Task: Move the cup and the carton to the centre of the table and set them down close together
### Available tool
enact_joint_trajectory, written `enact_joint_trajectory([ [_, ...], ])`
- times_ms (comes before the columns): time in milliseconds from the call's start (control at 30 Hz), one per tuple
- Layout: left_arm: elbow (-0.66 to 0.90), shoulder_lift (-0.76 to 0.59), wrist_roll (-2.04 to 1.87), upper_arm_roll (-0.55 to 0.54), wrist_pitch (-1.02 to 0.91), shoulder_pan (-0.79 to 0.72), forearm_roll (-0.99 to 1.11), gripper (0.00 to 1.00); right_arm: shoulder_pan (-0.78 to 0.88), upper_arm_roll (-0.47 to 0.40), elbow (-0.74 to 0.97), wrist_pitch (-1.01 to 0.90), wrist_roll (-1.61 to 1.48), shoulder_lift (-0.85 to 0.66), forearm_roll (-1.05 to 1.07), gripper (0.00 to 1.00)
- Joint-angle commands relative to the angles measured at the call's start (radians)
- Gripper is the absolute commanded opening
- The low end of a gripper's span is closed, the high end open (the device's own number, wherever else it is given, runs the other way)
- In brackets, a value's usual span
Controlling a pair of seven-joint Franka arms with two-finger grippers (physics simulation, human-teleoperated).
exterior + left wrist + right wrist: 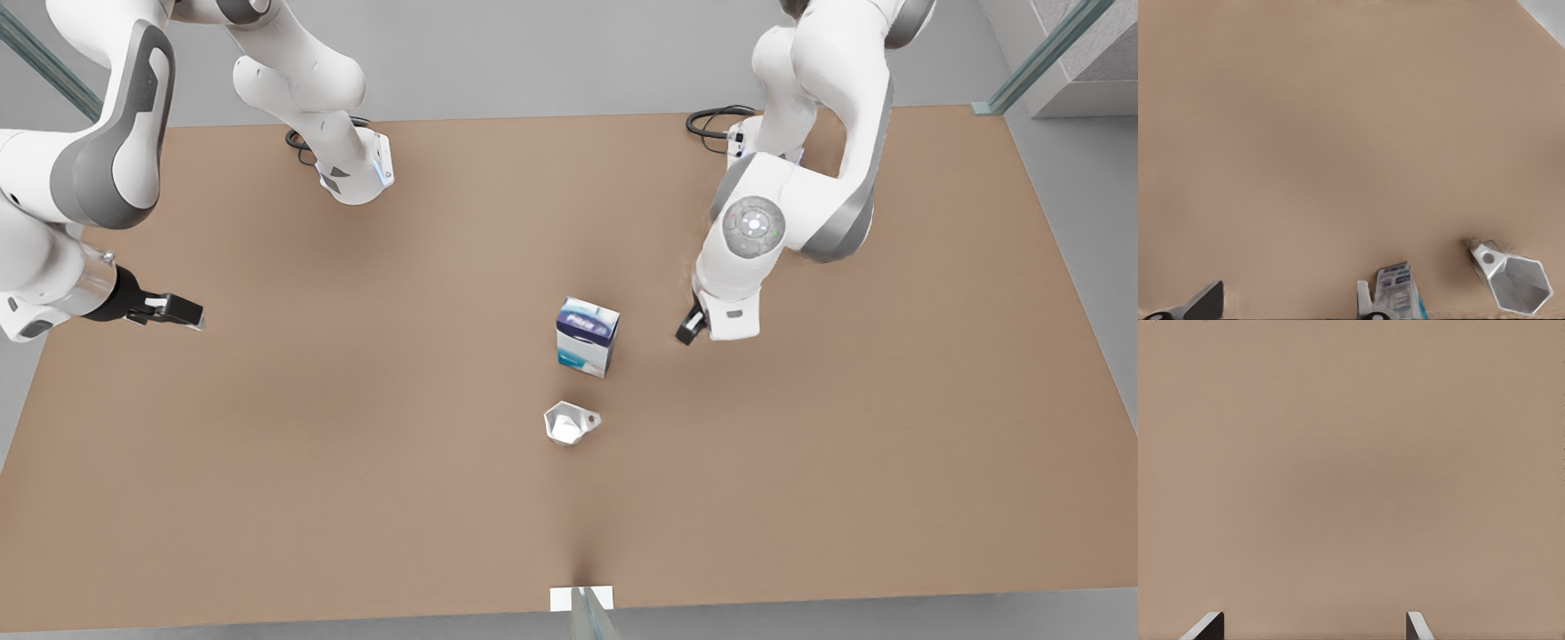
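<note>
The carton [587,338], blue, purple and white, stands upright near the middle of the light brown table [267,462]. Just in front of it sits the pale faceted cup [569,422], a small gap apart, white inside showing and handle toward the front view's right. My left gripper [185,314] hangs open and empty far off at the front view's left edge. Its wrist view shows the carton [1399,290] and cup [1513,285] beyond the open gripper [1285,308]. My right gripper [687,332] points down beside the carton on the front view's right, open [1315,628] over bare table.
Both arm bases [356,173] [751,142] with black cables stand along the far edge. A small white marker [582,598] sits at the near edge's middle. Metal frame posts [1040,58] rise at the far corners. Wide bare tabletop lies on both sides of the two objects.
</note>
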Motion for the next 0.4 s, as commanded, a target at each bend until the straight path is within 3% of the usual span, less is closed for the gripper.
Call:
enact_joint_trajectory([
  [0,-0.001,-0.023,0.485,-0.002,-0.032,0.045,0.008,1.0,0.0,0.0,-0.002,0.0,0.0,0.0,0.0,1.0],
  [33,0.019,-0.031,0.818,-0.007,-0.07,0.166,0.003,1.0,0.0,0.0,-0.002,0.0,0.0,0.0,0.0,1.0],
  [367,0.021,0.003,0.806,0.004,-0.02,0.206,0.013,1.0,0.002,0.0,0.0,-0.002,0.0,0.0,0.0,1.0],
])
